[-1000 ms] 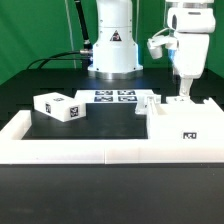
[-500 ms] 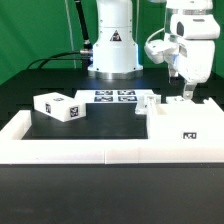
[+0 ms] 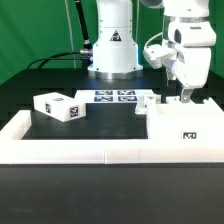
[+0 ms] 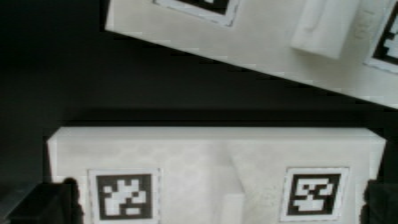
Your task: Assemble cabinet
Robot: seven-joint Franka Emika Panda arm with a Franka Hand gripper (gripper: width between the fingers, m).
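The cabinet lies in loose white parts. A large tagged boxy part (image 3: 182, 125) sits at the exterior view's right against the rail. A tagged white block (image 3: 58, 106) lies at the left, and a small white piece (image 3: 144, 104) sits by the marker board. My gripper (image 3: 184, 97) hangs just above a flat white piece behind the large part, open and holding nothing. In the wrist view the gripper (image 4: 214, 208) looks down on that piece (image 4: 214, 160). The piece's two tags lie between the dark fingers (image 4: 25, 203), which show only at the frame edges.
A low white border rail (image 3: 70, 148) runs along the front and left side. The marker board (image 3: 113, 97) lies at the back centre before the robot base (image 3: 112, 50). Cables trail at back left.
The arm has shifted slightly down behind the large part. The parts have not moved.
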